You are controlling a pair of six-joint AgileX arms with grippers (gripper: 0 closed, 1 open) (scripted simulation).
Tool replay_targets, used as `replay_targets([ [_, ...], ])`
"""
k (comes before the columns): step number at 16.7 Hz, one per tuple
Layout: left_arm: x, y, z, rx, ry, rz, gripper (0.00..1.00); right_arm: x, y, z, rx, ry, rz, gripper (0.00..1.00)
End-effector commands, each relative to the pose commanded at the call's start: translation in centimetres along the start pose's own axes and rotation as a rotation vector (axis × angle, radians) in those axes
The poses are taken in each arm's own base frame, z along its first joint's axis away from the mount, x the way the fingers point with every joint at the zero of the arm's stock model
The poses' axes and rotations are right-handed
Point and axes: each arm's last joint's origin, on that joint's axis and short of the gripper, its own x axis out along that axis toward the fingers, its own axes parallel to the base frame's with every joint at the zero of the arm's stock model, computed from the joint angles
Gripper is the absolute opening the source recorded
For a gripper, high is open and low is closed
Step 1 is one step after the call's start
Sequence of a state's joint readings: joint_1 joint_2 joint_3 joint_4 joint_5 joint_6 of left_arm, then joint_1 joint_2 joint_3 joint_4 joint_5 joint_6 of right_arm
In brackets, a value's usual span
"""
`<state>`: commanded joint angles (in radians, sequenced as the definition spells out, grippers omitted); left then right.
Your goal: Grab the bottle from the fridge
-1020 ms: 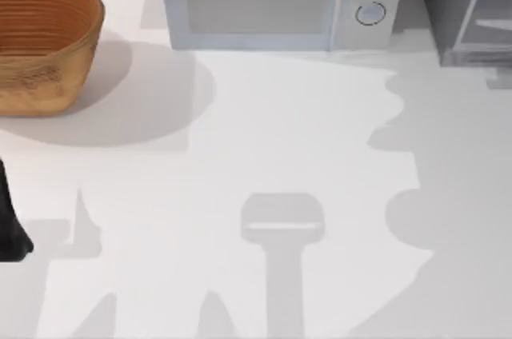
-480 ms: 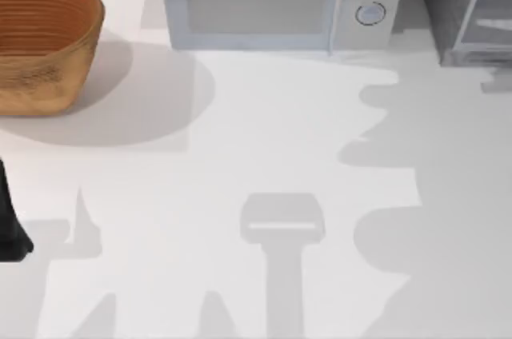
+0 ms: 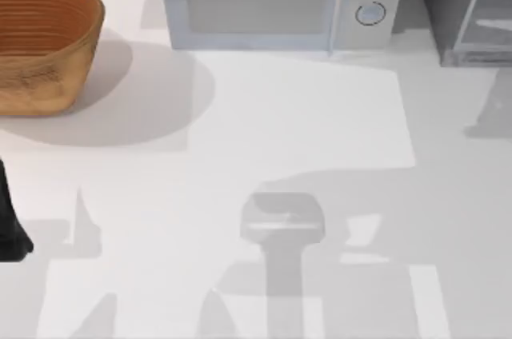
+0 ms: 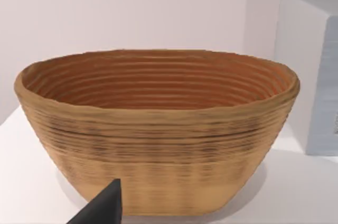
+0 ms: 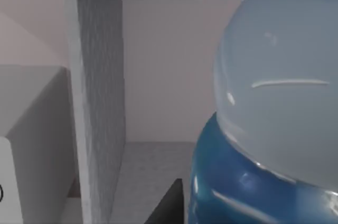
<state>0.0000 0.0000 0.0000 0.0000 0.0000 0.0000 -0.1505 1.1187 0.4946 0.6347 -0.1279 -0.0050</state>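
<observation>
Right wrist view: bottle (image 5: 274, 102) close against right hand (image 5: 169, 203), in front of fridge (image 5: 100, 102); grip state indeterminable. Light, smooth, likely slippery; grasp mid-body.

A wicker basket (image 3: 44, 39) sits left of the microwave (image 3: 276, 3) on the table (image 3: 280, 131).

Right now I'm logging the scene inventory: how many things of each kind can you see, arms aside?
Baskets: 1, the wicker basket
Microwaves: 1, the microwave
Fridges: 1, the fridge
Bottles: 1, the bottle
Total: 4
</observation>
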Motion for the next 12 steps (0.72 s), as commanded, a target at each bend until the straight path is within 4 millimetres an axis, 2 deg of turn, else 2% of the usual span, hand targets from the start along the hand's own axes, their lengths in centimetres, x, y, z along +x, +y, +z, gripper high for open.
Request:
replay_targets([
  [3,0.0,0.0,0.0,0.000,0.000,0.000,1.00,-5.6,1.3,-0.3,0.005,-0.009,0.001,0.00],
  [6,0.0,0.0,0.0,0.000,0.000,0.000,1.00,-9.9,2.2,-2.4,0.012,-0.013,0.003,0.00],
  [9,0.0,0.0,0.0,0.000,0.000,0.000,1.00,-12.4,2.7,-5.1,0.018,-0.010,0.008,0.00],
  [12,0.0,0.0,0.0,0.000,0.000,0.000,1.00,-13.4,2.9,-7.2,0.020,0.001,0.012,0.00],
])
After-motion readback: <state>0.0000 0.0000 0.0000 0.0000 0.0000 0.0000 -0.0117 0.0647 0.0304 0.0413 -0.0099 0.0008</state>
